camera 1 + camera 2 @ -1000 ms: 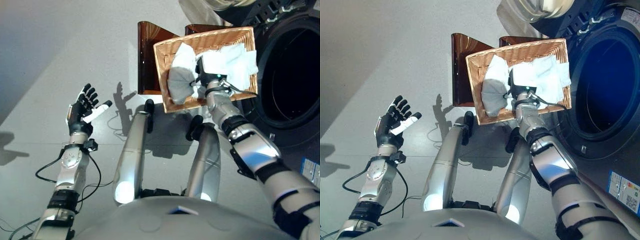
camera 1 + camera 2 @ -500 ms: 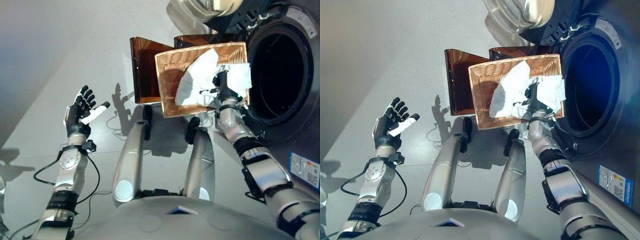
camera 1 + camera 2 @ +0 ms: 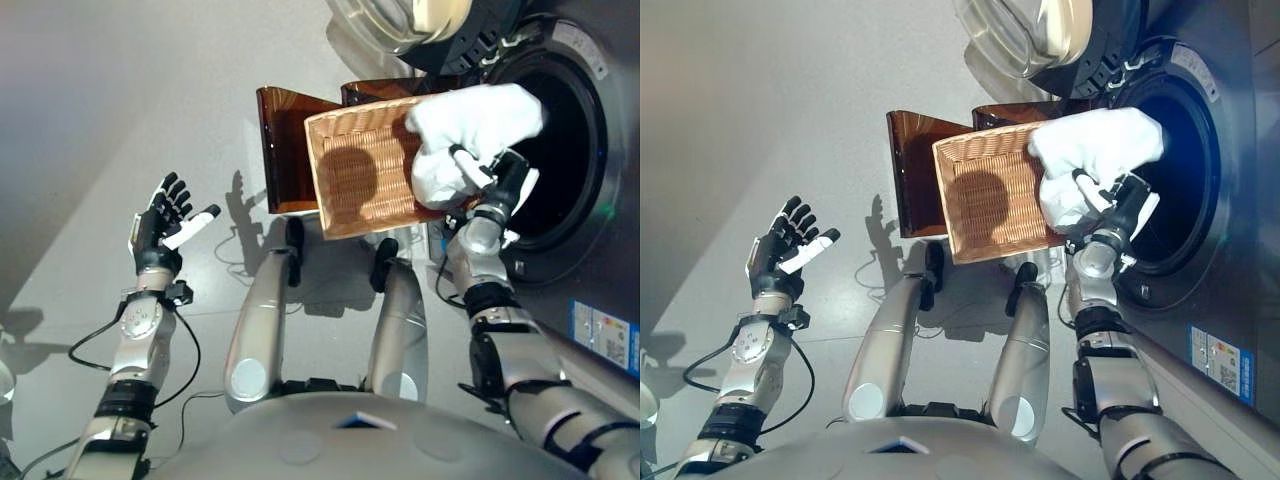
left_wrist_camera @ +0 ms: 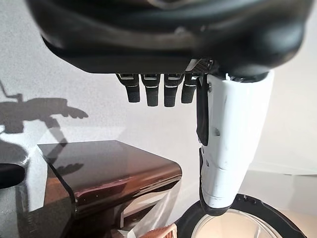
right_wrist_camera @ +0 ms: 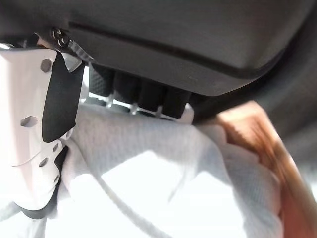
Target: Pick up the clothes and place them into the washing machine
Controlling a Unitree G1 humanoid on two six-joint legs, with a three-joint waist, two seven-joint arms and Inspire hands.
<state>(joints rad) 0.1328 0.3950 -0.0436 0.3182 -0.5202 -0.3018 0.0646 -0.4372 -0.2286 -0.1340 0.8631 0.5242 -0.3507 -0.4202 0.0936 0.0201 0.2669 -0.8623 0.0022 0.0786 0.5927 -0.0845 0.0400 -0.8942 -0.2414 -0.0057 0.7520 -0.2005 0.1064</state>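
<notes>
One white cloth [image 3: 470, 135] bunched in the right hand [image 3: 497, 185], fingers mostly buried; left hand [image 3: 165, 215] splayed, empty.

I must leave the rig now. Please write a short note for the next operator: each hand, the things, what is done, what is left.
Right hand: fingers closed on the white clothes, lifted above the basket, next to the open washing machine.
Left hand: open, empty, off to the side.
Done: clothes picked out; the basket looks empty.
Left: carry the clothes into the drum and release them.
</notes>
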